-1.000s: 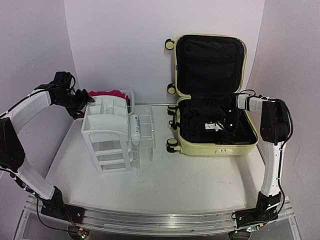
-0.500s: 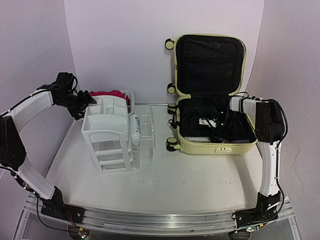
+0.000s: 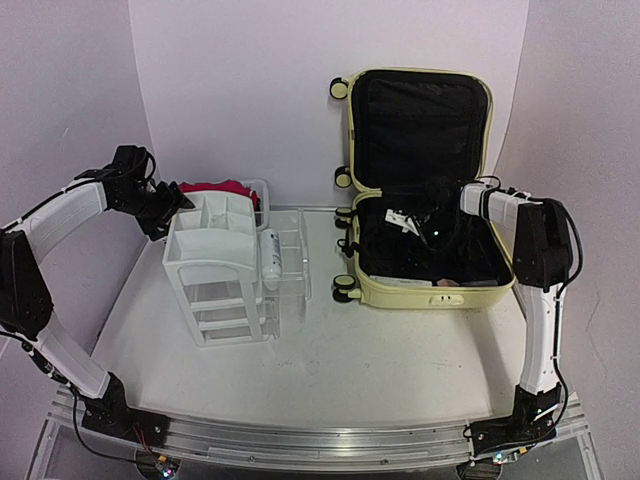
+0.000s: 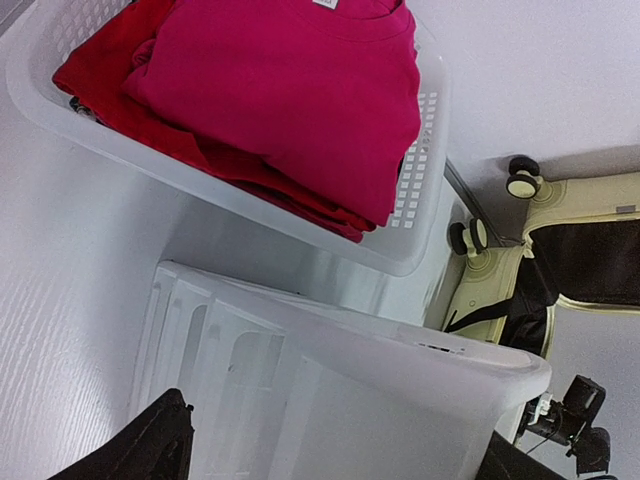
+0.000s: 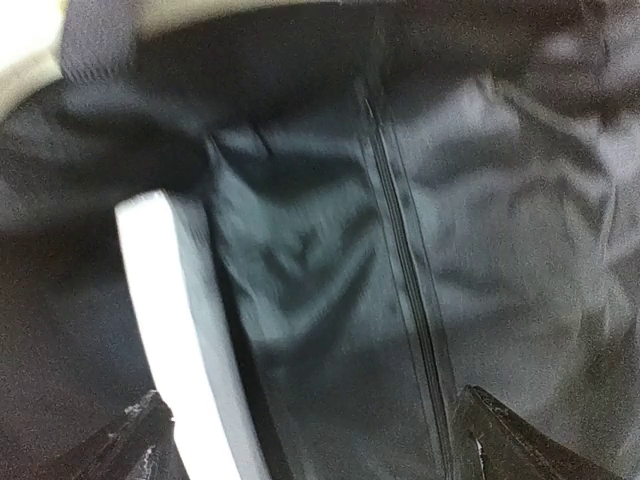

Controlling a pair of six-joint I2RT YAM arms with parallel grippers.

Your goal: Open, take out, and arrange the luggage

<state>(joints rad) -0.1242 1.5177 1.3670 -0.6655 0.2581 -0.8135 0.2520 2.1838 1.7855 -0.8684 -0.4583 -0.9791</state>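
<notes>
From above, the luggage (image 3: 400, 292) lies open at the tabletop's (image 3: 350, 350) right rear. Left wrist: left fingers (image 4: 160, 445) released, empty, by the organiser (image 4: 330, 400). Right wrist: right fingers (image 5: 495, 435) spread over blurred lining (image 5: 320, 280). I'd pinch the fabric squarely before lifting.

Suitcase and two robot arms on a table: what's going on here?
The suitcase lies open on the table. The right gripper is reaching, fingers spread, into its lower half among dark fabric. The left gripper hovers open at the white organiser, beside a basket of red clothes.
</notes>
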